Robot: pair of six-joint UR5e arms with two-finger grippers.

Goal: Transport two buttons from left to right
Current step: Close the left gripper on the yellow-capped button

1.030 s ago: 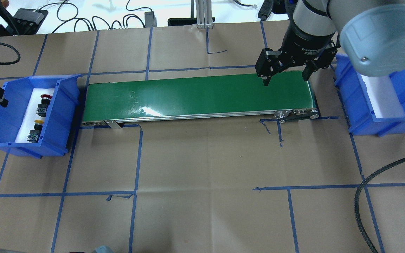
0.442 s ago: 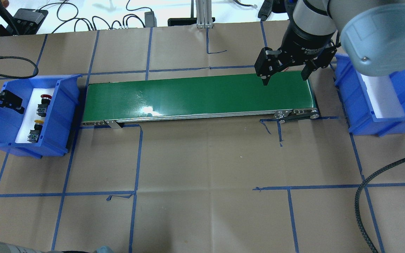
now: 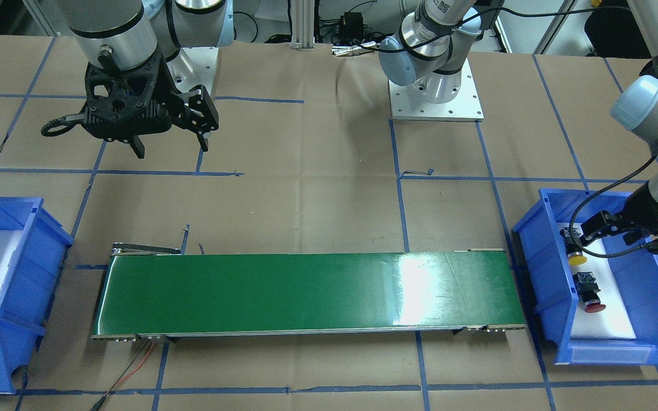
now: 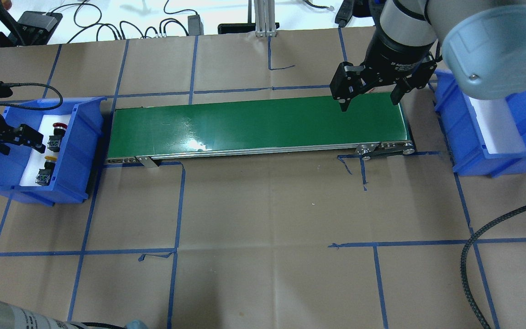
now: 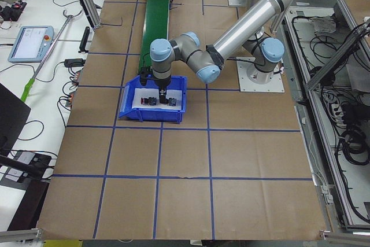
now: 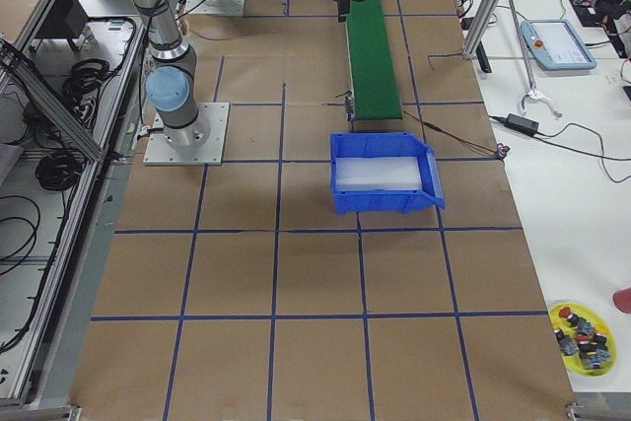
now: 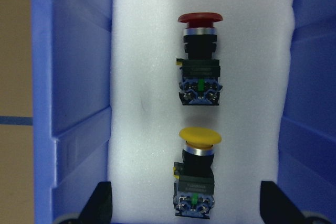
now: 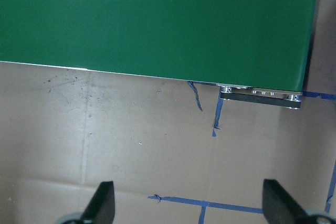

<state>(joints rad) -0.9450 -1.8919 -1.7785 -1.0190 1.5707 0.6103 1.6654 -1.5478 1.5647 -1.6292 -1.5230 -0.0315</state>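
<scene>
Facing the robot, the front view puts the left bin (image 3: 540, 285) at 3 o'clock, with the yellow button (image 3: 576, 255) and the red button (image 3: 592, 297) lying on its white foam (image 3: 614, 319), yellow toward 12. The left gripper (image 3: 620, 237) hangs over the yellow one, jaws spread. The right gripper (image 3: 172, 149) hangs at 10 o'clock, jaws spread and holding nothing; the green conveyor belt (image 3: 306, 291) lies across 6 and the right bin (image 3: 26, 285) sits at 9.

Overhead, both buttons show in the bin at 9 o'clock, red toward 12. White lettering on the right wrist partly reads "2F Adaptive".

From the left end, the near arm reaches down into that bin.

From the right end, the foam-lined right bin sits at centre.

On the left wrist camera both buttons lie on their sides, caps toward 12, with red at 12 and yellow at 6 between the parted fingertips (image 7: 102, 205), not touched.

On the right wrist camera the belt spans 12, with brown paper (image 8: 157, 145) and blue tape (image 8: 210, 204) below
</scene>
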